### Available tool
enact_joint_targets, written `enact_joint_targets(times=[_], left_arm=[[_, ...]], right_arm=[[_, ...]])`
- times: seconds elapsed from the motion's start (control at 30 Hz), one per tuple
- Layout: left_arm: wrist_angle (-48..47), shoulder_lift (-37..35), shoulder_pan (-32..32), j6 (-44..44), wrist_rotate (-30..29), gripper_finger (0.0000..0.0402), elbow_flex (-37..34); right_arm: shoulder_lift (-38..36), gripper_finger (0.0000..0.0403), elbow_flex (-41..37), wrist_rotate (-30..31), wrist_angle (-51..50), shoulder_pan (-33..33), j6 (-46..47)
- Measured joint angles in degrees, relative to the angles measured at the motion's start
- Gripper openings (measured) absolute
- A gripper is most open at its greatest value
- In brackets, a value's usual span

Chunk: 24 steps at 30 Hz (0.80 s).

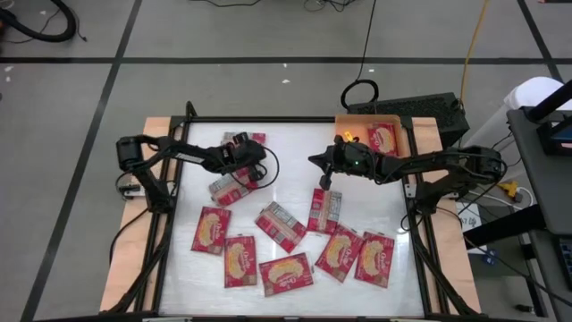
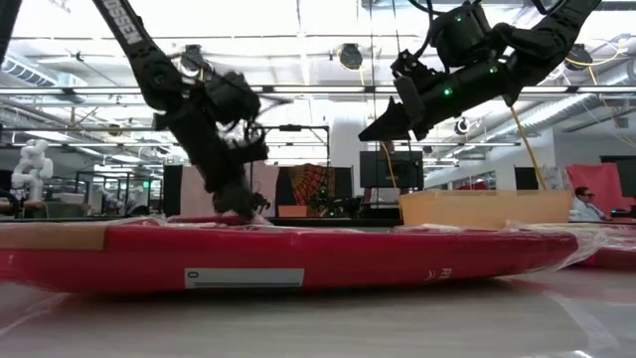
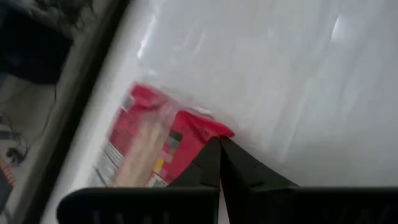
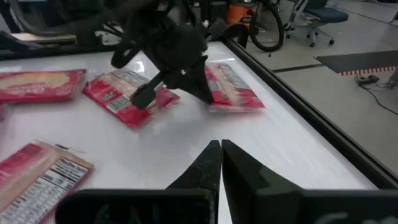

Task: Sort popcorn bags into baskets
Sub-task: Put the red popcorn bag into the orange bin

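Nearest the low camera lay a red popcorn bag, flat on the white table, its long edge filling the view. More bags lay loose across the near half of the table; one at the near left showed its popcorn picture and one in the middle its grey-white panel. Two further bags sat toward the far left, one by the far edge and one just nearer.

At the far right corner stood the orange tray, with one bag lying in it.

Left gripper was low over the far-left bags, its fingers pinched together on the corner of one; in its wrist view the tips met at the corner of a bag.

Right gripper hung above the table's middle, just left of the tray and clear of the surface. Its fingers were closed tip to tip and empty.
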Motion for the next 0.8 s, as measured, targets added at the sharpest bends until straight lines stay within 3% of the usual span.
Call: enact_joint_targets(times=[0.2, 0.33, 0.47, 0.8], left_arm=[[-0.1, -8.9, -1.6, -2.2, 3.0, 0.0002, 0.0], [0.4, -15.8, -0.8, -6.7, 15.7, 0.0002, 0.0], [0.5, -21.7, -0.7, -7.8, 23.0, 0.0001, 0.1], [5.4, -28.0, -0.7, -9.3, 33.5, 0.0001, 0.1]], right_arm=[[0.0, 0.0008, 0.0, 1.2, 2.9, 2.4, 1.5], [0.0, 0.0018, 0.0, 5.6, 3.2, 4.9, 1.8], [0.6, 0.0040, 0.0, 7.6, 4.0, 5.9, 1.5], [12.9, 0.0112, 0.1, 4.5, 21.8, 4.2, 1.5]])
